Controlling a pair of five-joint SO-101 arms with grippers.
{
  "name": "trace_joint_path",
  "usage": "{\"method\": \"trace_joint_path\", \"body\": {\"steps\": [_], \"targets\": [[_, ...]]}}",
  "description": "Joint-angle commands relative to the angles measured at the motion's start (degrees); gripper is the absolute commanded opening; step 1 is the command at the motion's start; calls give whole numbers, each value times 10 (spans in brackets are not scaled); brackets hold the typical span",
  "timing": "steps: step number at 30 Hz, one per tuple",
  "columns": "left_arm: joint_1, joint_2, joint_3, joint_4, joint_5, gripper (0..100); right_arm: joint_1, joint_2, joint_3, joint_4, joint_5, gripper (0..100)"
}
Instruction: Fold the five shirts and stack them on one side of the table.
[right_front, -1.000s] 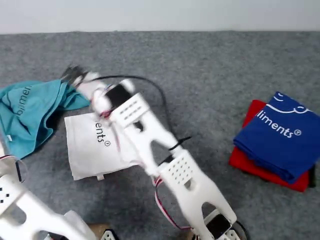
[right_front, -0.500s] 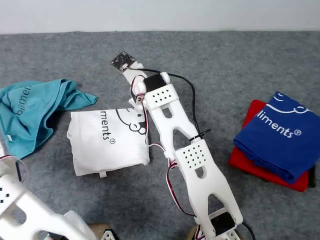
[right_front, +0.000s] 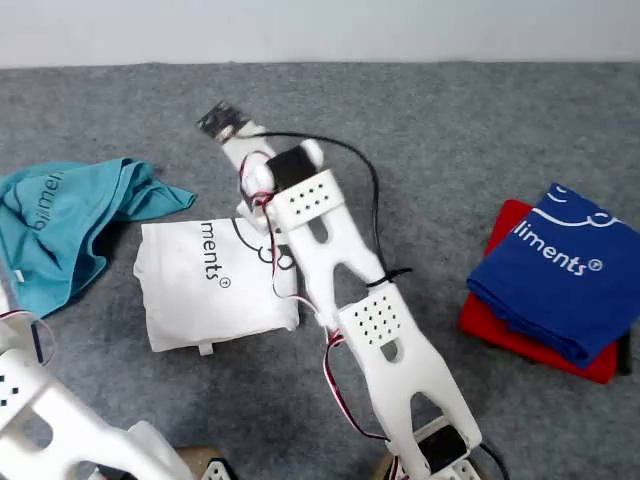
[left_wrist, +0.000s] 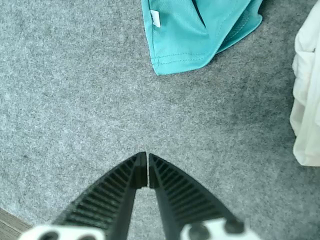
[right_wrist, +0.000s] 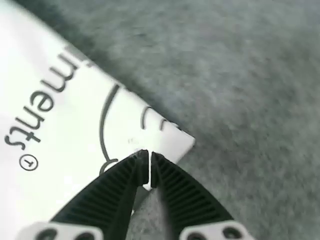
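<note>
Right arm swung back from teal shirt (right_front: 60, 215) to white shirt (right_front: 205, 285) corner, right hand (right_wrist: 145, 156) pinched together, empty; white looks folded, not yet stacked.

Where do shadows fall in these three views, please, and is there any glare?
High view: soft, even light, with a dim shadow between the teal shirt and the white shirt. Left wrist view: a darker patch on the grey mat beside the teal shirt's hem. Right wrist view: the white shirt is bright, print legible, no glare.
</note>
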Motion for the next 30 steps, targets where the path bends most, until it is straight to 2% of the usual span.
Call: {"method": "trace_joint_path", "body": {"steps": [1,4,7,10,12,20,24,30], "targets": [[6,-18,-6,-1,2,15,-7,-121,106,27,-38,17],[6,-18,-6,-1,2,15,-7,-207,251,25,-76,79],[6,-18,-6,-1,2,15,-8,-276,362,23,-171,181],[6,-18,-5,-1,2,15,-15,-307,420,23,-249,284],[6,-18,-5,-2,2,15,-25,-309,433,24,-268,318],[6,-18,-7,-9,2,15,-82,-249,434,22,-287,319],[6,-18,-7,-9,2,15,-87,-191,434,12,-322,318],[6,-18,-6,-9,2,15,-89,-105,427,-4,-321,308]]}}
